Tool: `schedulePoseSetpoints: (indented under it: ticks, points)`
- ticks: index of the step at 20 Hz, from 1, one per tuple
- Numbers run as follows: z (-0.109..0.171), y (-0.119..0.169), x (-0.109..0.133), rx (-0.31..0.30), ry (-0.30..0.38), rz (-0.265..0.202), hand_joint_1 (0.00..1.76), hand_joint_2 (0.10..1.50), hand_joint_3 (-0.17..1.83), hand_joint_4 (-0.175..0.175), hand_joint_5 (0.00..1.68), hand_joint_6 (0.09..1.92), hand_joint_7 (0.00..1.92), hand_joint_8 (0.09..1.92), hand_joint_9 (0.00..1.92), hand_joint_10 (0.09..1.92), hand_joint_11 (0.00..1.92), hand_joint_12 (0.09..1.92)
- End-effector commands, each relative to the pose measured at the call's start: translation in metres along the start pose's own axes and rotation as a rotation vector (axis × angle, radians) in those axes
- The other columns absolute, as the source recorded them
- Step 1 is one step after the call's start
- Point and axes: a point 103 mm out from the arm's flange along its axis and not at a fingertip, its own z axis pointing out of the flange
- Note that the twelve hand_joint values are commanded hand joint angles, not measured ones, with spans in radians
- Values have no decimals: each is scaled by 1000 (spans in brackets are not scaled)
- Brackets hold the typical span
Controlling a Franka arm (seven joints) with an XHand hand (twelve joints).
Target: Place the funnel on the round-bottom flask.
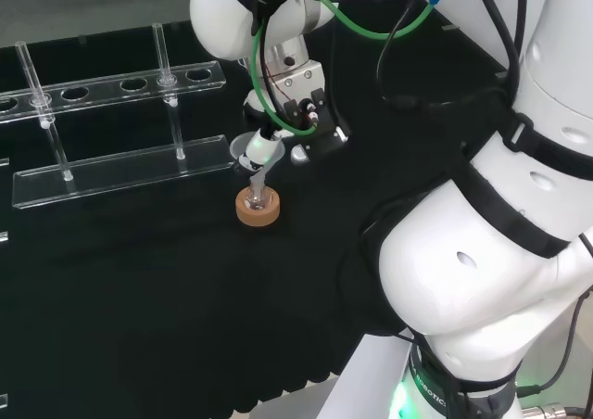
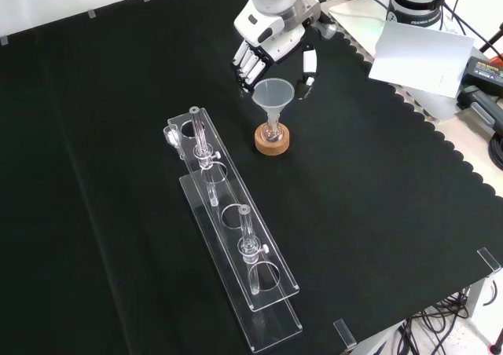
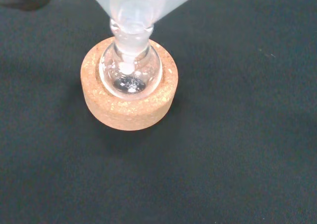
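A clear funnel (image 2: 273, 94) stands upright with its stem inside the neck of a small round-bottom flask (image 2: 272, 132). The flask rests in a cork ring (image 2: 272, 143) on the black cloth. In the wrist view the funnel cone (image 3: 143, 1) sits over the flask bulb (image 3: 130, 74), cradled by the cork ring (image 3: 129, 107). My hand (image 2: 263, 45) hovers just behind the funnel, open, with straight fingers (image 2: 246, 63) on one side and the thumb (image 2: 309, 68) on the other. In the head view the hand (image 1: 296, 104) is above the funnel (image 1: 243, 150) and the cork ring (image 1: 258, 210); I cannot tell whether it touches the rim.
A long clear test-tube rack (image 2: 236, 237) lies left of and nearer than the flask in the front view, and stretches along the left (image 1: 120, 127) in the head view. A white sheet (image 2: 420, 56) lies past the cloth's scalloped right edge. Bare cloth surrounds the cork ring.
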Motion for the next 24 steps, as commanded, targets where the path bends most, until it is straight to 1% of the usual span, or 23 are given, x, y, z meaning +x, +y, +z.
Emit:
schedulePoseSetpoints:
  ticks: [1, 3, 4, 5, 10, 11, 12, 14, 16, 19, 21, 22, 23, 24]
  points:
    - [-1, 0, 3, 5, -17, 2, 611, 648, 421, -60, 354, 370, 245, 755, 524, 649, 422, 1337]
    - [-1, 1, 3, 4, -16, -1, 618, 656, 405, -61, 342, 296, 190, 742, 465, 669, 395, 1348]
    - [-1, 0, 2, -4, -10, -8, 621, 659, 398, -62, 332, 259, 162, 734, 436, 676, 380, 1356]
    - [-1, 1, 2, -6, 4, -4, 623, 661, 394, -62, 322, 232, 142, 728, 415, 681, 368, 1360]
    - [-4, -3, -2, -34, 3, -9, 623, 665, 383, -63, 297, 158, 98, 712, 354, 689, 327, 1376]
    - [-6, -2, 2, -20, -16, 44, 622, 666, 382, -63, 294, 146, 93, 710, 342, 689, 320, 1378]
    - [-8, -2, 4, -23, -19, 43, 620, 667, 379, -63, 295, 129, 89, 709, 329, 695, 311, 1384]
    - [-12, -4, 7, -46, -18, 18, 615, 668, 375, -63, 294, 106, 82, 707, 313, 701, 299, 1389]
    - [-18, -5, 8, -62, -9, 8, 608, 668, 373, -63, 291, 96, 78, 706, 306, 703, 292, 1389]
    - [-29, -8, 6, -94, 3, -6, 595, 669, 372, -63, 289, 87, 76, 705, 300, 704, 282, 1390]
    - [-34, -9, 3, -103, 8, -13, 589, 670, 371, -63, 290, 87, 76, 706, 298, 705, 274, 1391]
    - [-39, -10, 5, -100, -18, 26, 587, 670, 370, -63, 290, 87, 76, 706, 297, 706, 271, 1392]
    - [-41, -10, 6, -103, -17, 31, 585, 671, 369, -63, 291, 87, 76, 706, 296, 707, 269, 1394]
    - [-46, -12, 5, -125, 2, 15, 583, 671, 369, -63, 292, 87, 77, 706, 296, 708, 267, 1395]
